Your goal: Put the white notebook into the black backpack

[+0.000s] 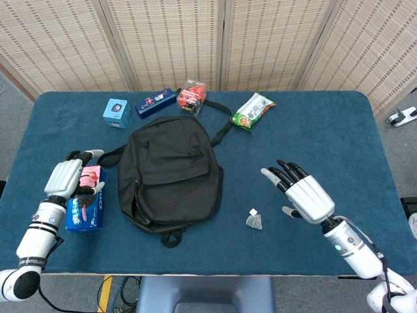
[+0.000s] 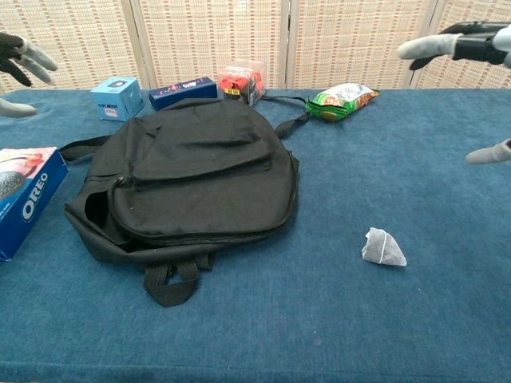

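Black fabric backpack (image 1: 171, 173) lies flat near the middle of the blue-carpeted worktop (image 1: 339, 143), top flap down over the main compartment, soft and slightly rumpled, with a stitched front pocket panel. Along its near-left edge the opening gapes a little, dark inside. White notebook not visible in either view; whether it lies under the flap cannot be told. One strap (image 1: 223, 127) trails off toward the far right, a webbing loop (image 2: 169, 283) sticks out at the near edge.

Left hand (image 1: 70, 178), silver shell with dark fingers, hovers over the blue Oreo biscuit box (image 1: 86, 202) left of the backpack; fingers apart and loosely curved, nothing in them. Right hand (image 1: 301, 193) is well off to the right of the backpack, above bare worktop, fingers spread wide, holding nothing.

Small grey pyramid-shaped sachet (image 1: 254, 220) sits between the backpack and the right hand, nearer the front edge. Along the far edge: light blue cardboard cube (image 1: 116, 112), dark blue oblong box (image 1: 156, 102), clear plastic box of red items (image 1: 192, 96), glossy green snack packet (image 1: 253, 111). Woven cane screens stand behind the worktop.
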